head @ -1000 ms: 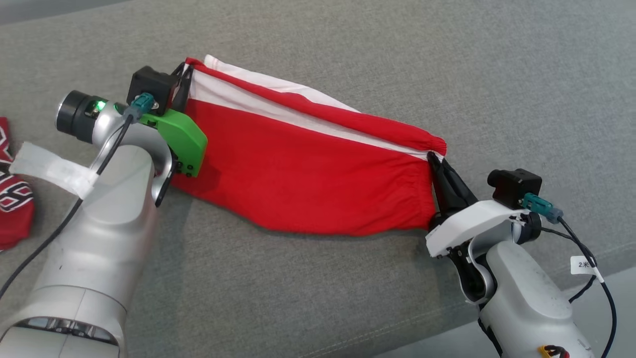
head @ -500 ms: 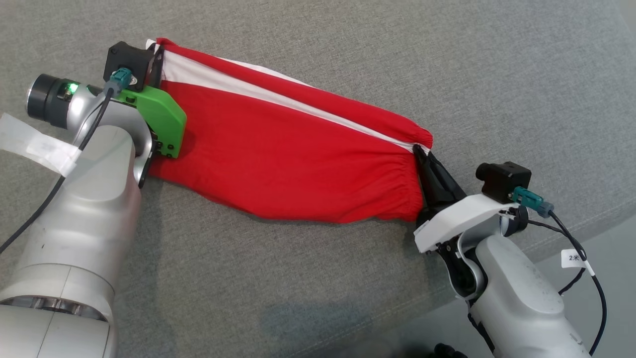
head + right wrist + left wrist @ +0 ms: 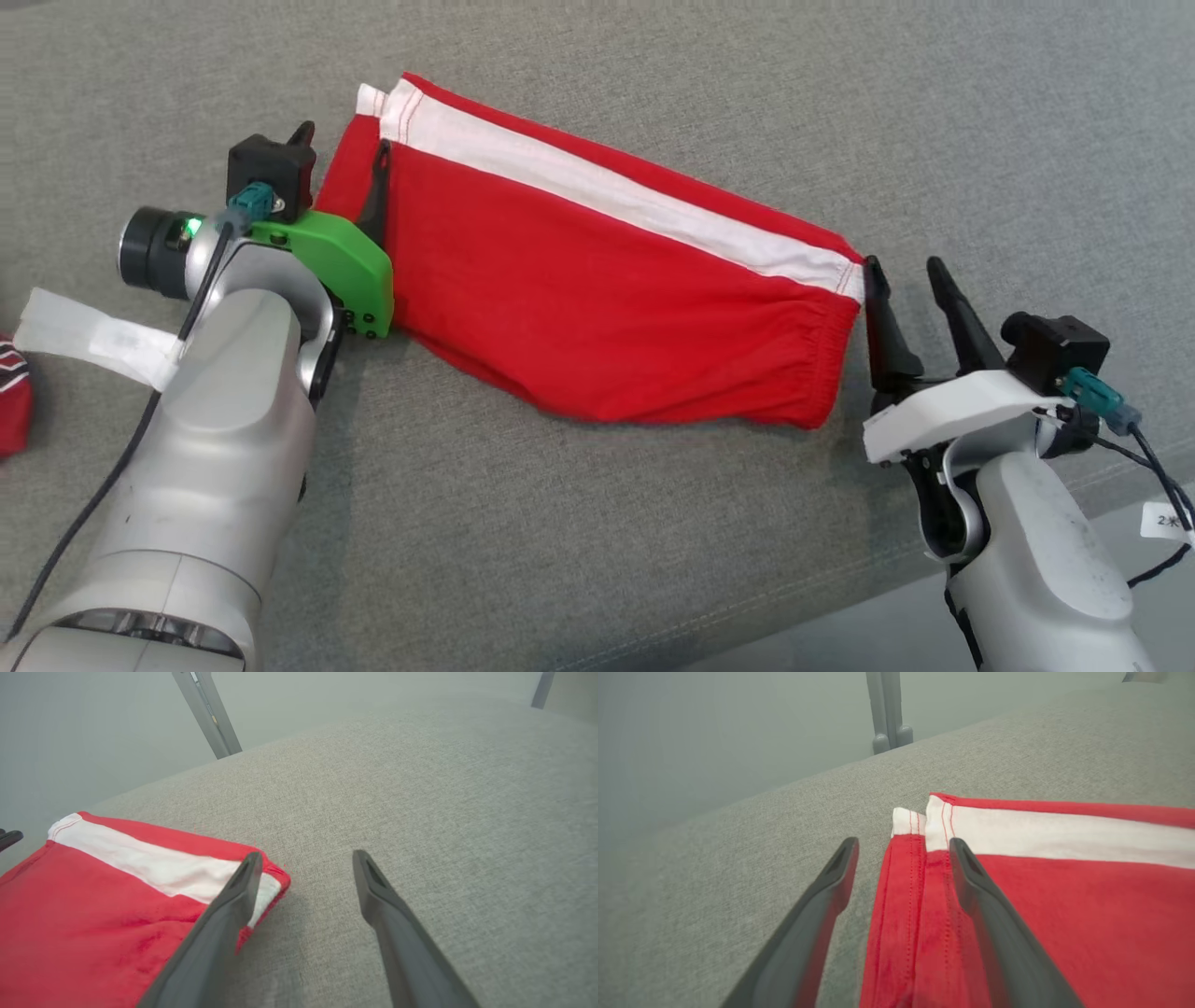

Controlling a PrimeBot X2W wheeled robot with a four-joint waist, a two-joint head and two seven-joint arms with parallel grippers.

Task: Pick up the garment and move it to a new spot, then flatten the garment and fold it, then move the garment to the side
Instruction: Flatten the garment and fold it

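A red garment [image 3: 597,308] with a white side stripe [image 3: 616,196] lies flat on the grey fabric-covered counter [image 3: 747,93], running from 10 o'clock to 4 o'clock across the middle of the head view. At its 10 o'clock end the left arm's jaws stand spread apart, gripping nothing. One dark finger [image 3: 376,187] lies over the red cloth just inside the hem, and the other [image 3: 303,133] is off the cloth, over bare counter. The left wrist view shows the stitched hem [image 3: 901,914] between the two fingers [image 3: 990,914]. At the 4 o'clock end the right arm's jaws are also spread wide and empty. The nearer finger [image 3: 882,317] sits just beside the waistband corner [image 3: 845,275], and the farther one [image 3: 957,308] stands clear of the cloth. The left arm's green mount [image 3: 341,266] overlaps the garment's 9 o'clock edge. A second, patterned red cloth [image 3: 11,411] peeks in at the far 9 o'clock edge, well apart. Grey metal posts [image 3: 887,714] stand beyond the counter's far edge.
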